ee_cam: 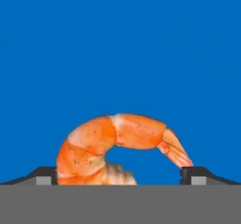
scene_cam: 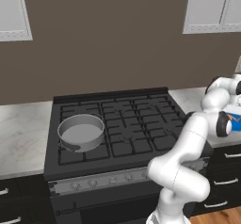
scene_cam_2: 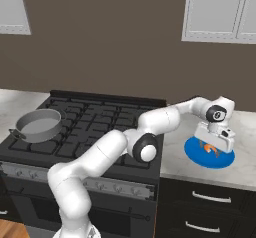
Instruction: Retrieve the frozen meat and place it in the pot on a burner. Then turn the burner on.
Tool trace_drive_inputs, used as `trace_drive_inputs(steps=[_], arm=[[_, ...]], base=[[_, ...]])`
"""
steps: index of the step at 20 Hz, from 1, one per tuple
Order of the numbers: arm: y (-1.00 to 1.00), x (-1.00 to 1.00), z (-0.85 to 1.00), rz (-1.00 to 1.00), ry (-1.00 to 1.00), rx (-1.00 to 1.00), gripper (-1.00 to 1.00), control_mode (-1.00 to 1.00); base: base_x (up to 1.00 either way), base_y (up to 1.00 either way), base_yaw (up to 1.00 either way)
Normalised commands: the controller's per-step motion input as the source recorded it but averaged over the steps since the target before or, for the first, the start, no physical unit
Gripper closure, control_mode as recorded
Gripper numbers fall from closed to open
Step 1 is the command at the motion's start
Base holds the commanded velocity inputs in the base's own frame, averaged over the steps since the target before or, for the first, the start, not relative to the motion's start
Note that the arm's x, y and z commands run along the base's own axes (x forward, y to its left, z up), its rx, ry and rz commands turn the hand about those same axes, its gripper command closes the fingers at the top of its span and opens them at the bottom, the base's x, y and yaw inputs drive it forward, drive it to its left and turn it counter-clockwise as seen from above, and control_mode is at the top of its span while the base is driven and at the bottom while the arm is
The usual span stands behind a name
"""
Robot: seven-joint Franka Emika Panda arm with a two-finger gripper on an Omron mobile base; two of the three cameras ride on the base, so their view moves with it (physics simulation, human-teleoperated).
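Observation:
The frozen meat (ee_cam: 117, 145), an orange curled shrimp, lies on a flat blue plate (ee_cam: 117, 44). My gripper (ee_cam: 117, 173) hangs low over it, open, one fingertip on each side of the shrimp. From the right base camera the gripper (scene_cam_2: 212, 149) sits down on the blue plate (scene_cam_2: 192, 149) on the counter right of the range, with a bit of orange meat (scene_cam_2: 205, 144) showing under the hand. The grey pot (scene_cam: 81, 132) stands on the front-left burner (scene_cam: 70, 156) of the black range; the same pot (scene_cam_2: 38, 125) holds nothing.
Knobs (scene_cam: 92, 183) line the range's front panel. Marble counter (scene_cam: 21, 133) runs left of the range, and more counter (scene_cam_2: 245, 132) on the right. Wall cabinets (scene_cam_2: 220, 12) hang above. Drawers (scene_cam_2: 210, 197) sit below the right counter.

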Motion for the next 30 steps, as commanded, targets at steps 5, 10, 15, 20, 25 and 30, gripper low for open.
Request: trace_drive_inputs(steps=[5,10,15,20,25,30], arm=[[0.11,0.00,-0.25,0.00,0.00,0.03,1.00,-1.00],[0.06,0.00,-0.02,0.00,0.09,0.04,1.00,-1.00],[0.06,0.00,0.55,-0.01,0.07,0.03,1.00,-1.00],[0.17,0.00,0.86,0.00,0.04,0.00,1.00,-1.00],[0.65,0.00,0.66,0.00,0.04,0.00,1.00,-1.00],[1.00,-0.02,0.44,0.00,0.10,0.00,1.00,-1.00]], base=[[0.00,0.00,0.00],[0.00,0.00,0.00],[0.00,0.00,0.00],[0.00,0.00,0.00],[0.00,0.00,0.00],[0.00,0.00,0.00]])
